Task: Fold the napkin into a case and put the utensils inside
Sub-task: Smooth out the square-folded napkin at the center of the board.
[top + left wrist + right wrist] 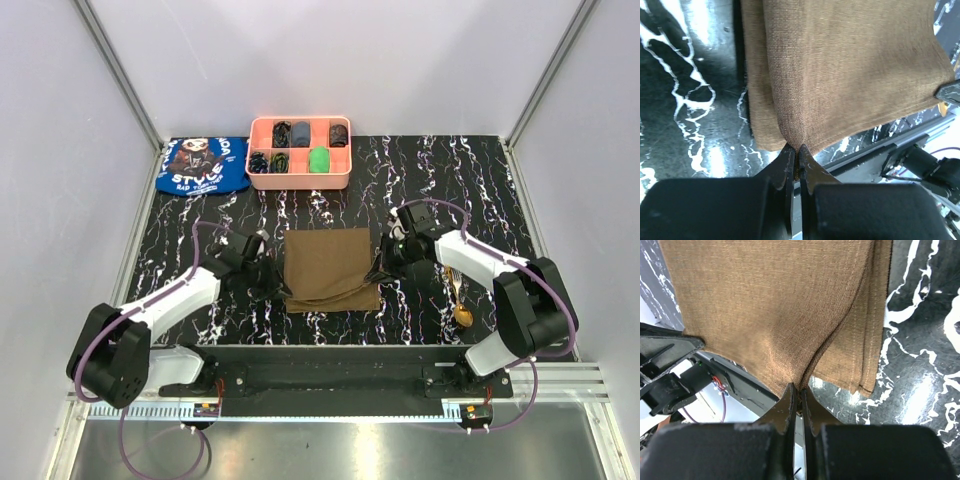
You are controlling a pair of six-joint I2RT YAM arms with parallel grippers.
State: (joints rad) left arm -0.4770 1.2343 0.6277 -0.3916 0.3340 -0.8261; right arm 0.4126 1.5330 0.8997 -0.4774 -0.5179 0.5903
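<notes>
Olive-brown napkin (328,265) folded, near corners lifted, gold utensils (461,312) rightward

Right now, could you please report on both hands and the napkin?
Left hand shut on napkin, left side. Right hand shut on right side. Utensils on table beside right arm.

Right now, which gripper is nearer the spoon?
Right. The right gripper pinches the napkin at its right edge, spoon beside that arm; the left gripper pinches its left edge.

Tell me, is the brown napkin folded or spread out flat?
Folded. Both wrist views show the napkin in stacked layers; the left gripper and right gripper each pinch the top layer.
</notes>
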